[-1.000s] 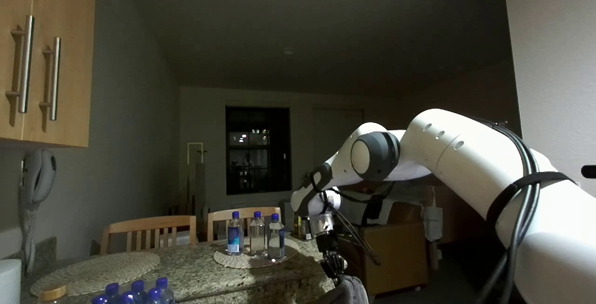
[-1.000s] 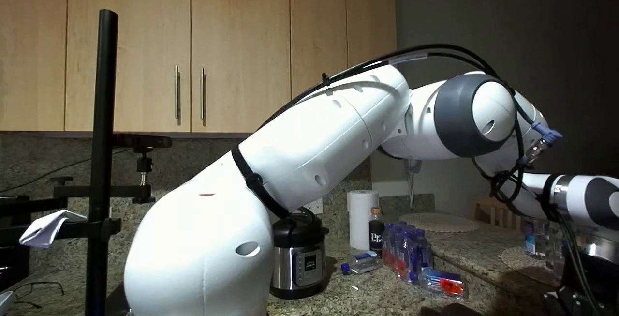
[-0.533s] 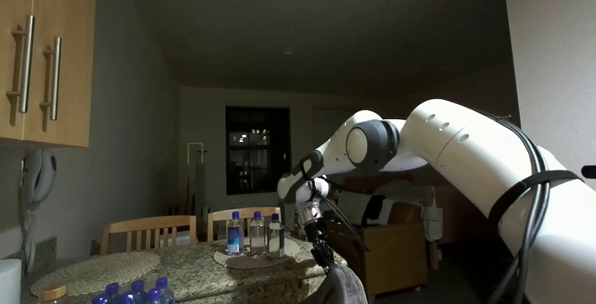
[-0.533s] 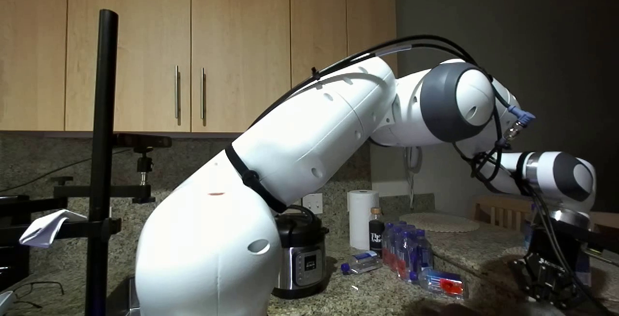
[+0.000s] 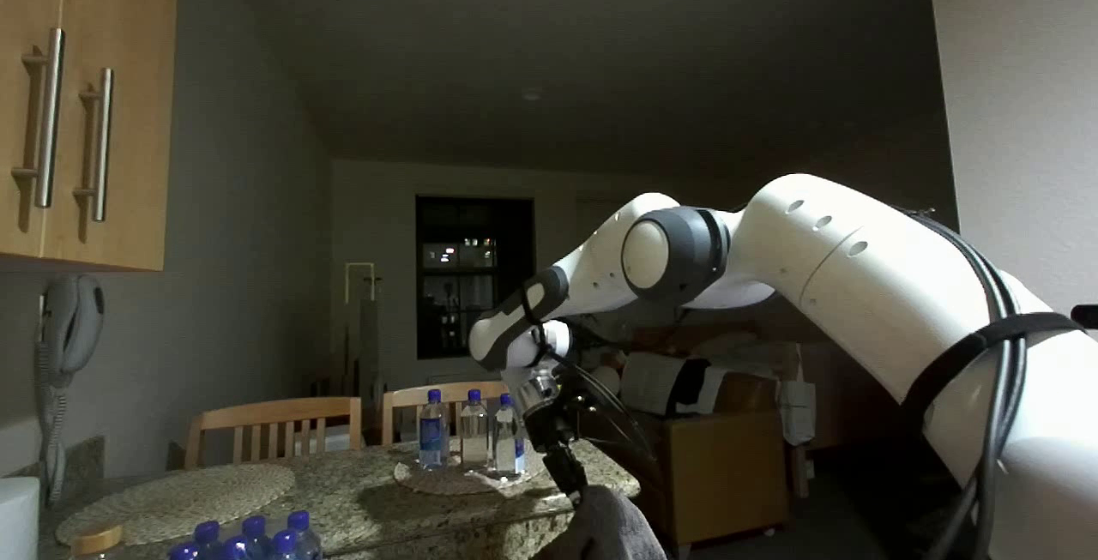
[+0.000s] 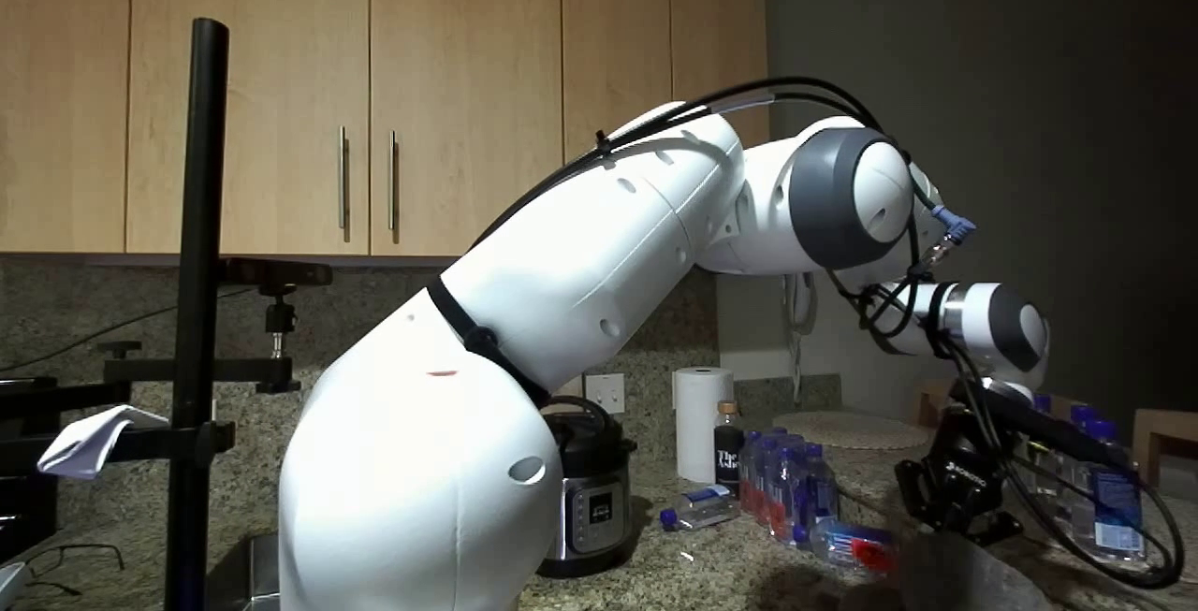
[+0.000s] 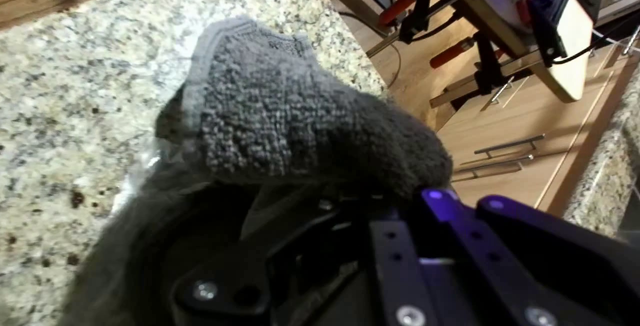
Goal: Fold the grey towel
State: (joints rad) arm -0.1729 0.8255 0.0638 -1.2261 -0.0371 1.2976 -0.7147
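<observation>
Robotiq gripper (image 5: 573,496) pinched on grey towel (image 7: 280,111), fingers narrow around the cloth; fingertips mostly hidden by fabric and shadow in wrist view, so exact grip spot can't be told. Gripper tilted, pointing down, at the end of the white Panda arm (image 6: 580,255). Grey towel hangs directly under the gripper in both exterior views, lower part cut off by the frame. In wrist view it spreads ahead of the fingertips, bunched, pale hem along its left edge, over a speckled granite countertop (image 7: 60,91); can't tell how much of it touches. Red-handled clamps (image 7: 452,52) and wood cabinet fronts (image 7: 480,131) sit beyond the gripper, to its right in wrist view. In an exterior view, three water bottles with blue caps (image 5: 473,440) stand upright near the gripper, left of it, on a round woven placemat (image 5: 412,476); second woven placemat (image 5: 176,504) farther left, well apart. Wooden chairs (image 5: 283,412) behind those, brown armchair (image 5: 729,474) right of the gripper and farther back. In an exterior view, left of the gripper: water bottle with red label (image 6: 856,544) on its side, nearest; then standing cluster of blue-capped bottles (image 6: 786,489), clear bottle (image 6: 702,508) on its side, dark bottle with tan cap (image 6: 727,452), paper towel roll (image 6: 702,405). Electric pressure cooker (image 6: 594,499) well apart from gripper, partly behind the arm. Black pole (image 6: 198,312) farthest left.
</observation>
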